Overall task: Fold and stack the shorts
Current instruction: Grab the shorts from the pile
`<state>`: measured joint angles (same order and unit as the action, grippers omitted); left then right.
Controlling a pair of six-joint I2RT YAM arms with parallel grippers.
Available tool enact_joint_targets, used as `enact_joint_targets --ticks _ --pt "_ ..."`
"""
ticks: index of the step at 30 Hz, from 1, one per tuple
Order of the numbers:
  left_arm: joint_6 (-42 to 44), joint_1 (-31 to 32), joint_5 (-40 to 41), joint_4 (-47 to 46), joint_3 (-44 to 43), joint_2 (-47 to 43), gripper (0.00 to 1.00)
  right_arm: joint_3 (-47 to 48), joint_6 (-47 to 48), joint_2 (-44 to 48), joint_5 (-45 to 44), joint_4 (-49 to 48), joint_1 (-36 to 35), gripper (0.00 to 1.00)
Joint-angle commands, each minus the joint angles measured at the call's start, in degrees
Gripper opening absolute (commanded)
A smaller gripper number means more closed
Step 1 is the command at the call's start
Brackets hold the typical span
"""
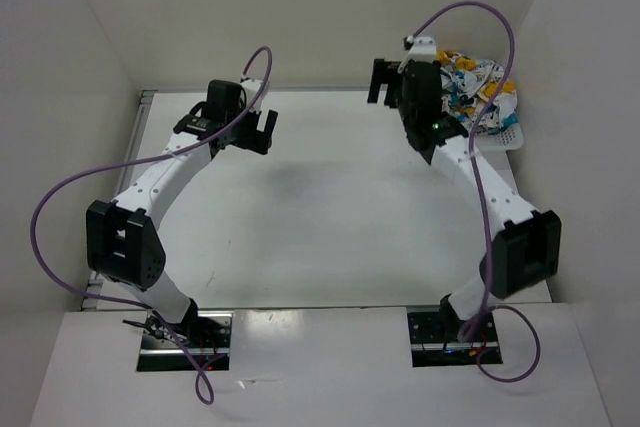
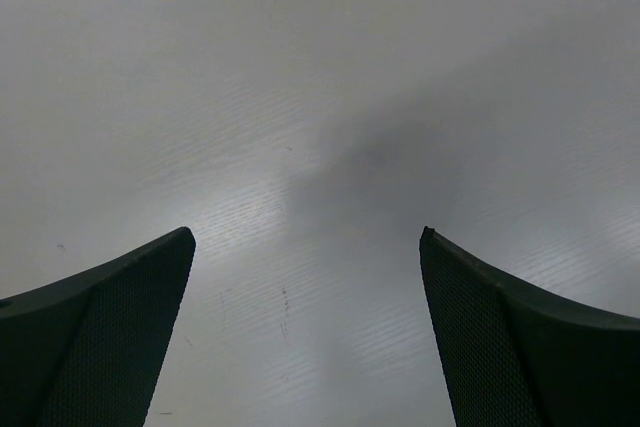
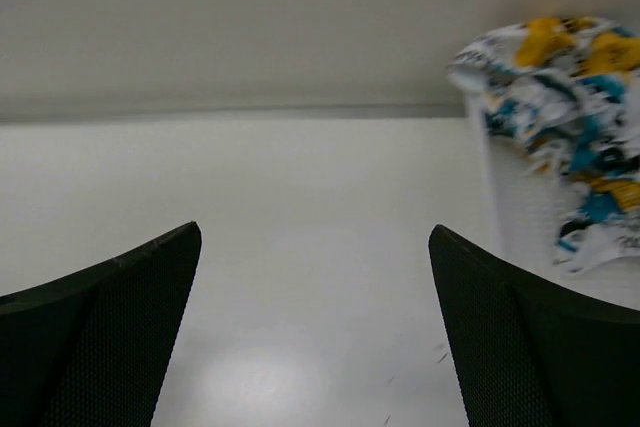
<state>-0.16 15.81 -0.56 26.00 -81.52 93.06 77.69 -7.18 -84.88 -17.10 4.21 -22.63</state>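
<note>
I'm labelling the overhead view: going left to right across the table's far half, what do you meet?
Black left hand → black right hand → teal, yellow and black printed fabric shorts, heaped in a white plastic mesh basket.

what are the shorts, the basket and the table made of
The shorts look like soft printed fabric: they crumple and drape over the rim. The basket seems to be white plastic, with a fine mesh wall. The table looks smooth, white and slightly glossy, perhaps laminate: it reflects light.

Crumpled shorts [image 1: 480, 82], heaped in basket [image 1: 506, 136] (far right corner)
</note>
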Motion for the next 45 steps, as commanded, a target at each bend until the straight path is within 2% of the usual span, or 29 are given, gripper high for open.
enact_joint_targets --ticks 1,3,5,6,7,9,20,28,32,33,35,36,38,41,45 --pt "0.16 -1.13 -2.34 3.61 -3.39 0.46 1.00 12.60 1.22 -9.75 -7.16 -3.78 9.60 0.99" --pt "0.16 -1.66 -2.95 3.62 -2.86 -0.24 1.00 17.99 0.06 -18.71 -7.15 -0.44 13.39 0.99" --pt "0.16 -2.27 -3.75 4.76 -2.34 -0.86 1.00 27.57 -0.55 -25.04 -7.85 4.81 14.98 0.99" --pt "0.16 -2.28 -4.53 4.76 -2.33 -0.86 1.00 31.34 -1.77 -31.25 -7.86 7.19 16.47 0.99" --pt "0.16 -2.28 -4.54 5.37 -2.33 -1.38 1.00 37.91 -2.65 -34.01 -8.64 9.13 17.26 0.99" --pt "0.16 -2.28 -4.54 5.38 -1.81 -1.91 1.00 42.35 -4.68 -39.19 -8.65 10.91 19.45 0.99" --pt "0.16 -3.42 -3.13 5.38 1.44 -2.44 1.00 45.62 -9.52 -48.62 -3.65 10.91 26.59 0.99" --pt "0.16 -3.95 -1.73 5.91 3.29 -2.44 1.00 50.53 -9.52 -55.47 -5.48 8.27 28.43 0.99" --pt "0.16 -3.95 -1.20 5.91 3.29 -2.44 1.00 53.09 -9.52 -58.81 -4.17 7.22 28.96 0.69" --pt "0.16 -3.95 -1.20 5.91 3.29 -2.44 1.00 53.96 -10.04 -58.82 -4.17 7.22 28.96 0.49" --pt "0.16 -3.95 -1.20 5.91 3.29 -2.44 1.00 54.76 -10.05 -58.82 -4.17 7.22 28.96 0.30" --pt "0.16 -3.95 -1.20 5.91 3.29 -2.44 1.00 55.37 -10.57 -58.82 -4.78 7.91 28.96 0.14" --pt "0.16 -3.95 -1.20 5.91 3.29 -2.44 1.00 55.38 -10.57 -56.46 -5.56 8.54 28.96 0.01" --pt "0.16 -3.95 -1.20 5.91 3.29 -2.44 1.00 55.99 -9.35 -53.65 -6.19 9.06 28.96 0.00" --pt "0.16 -3.95 -1.20 5.91 3.29 -2.96 1.00 55.38 -8.03 -45.05 -5.66 9.68 28.35 0.00"
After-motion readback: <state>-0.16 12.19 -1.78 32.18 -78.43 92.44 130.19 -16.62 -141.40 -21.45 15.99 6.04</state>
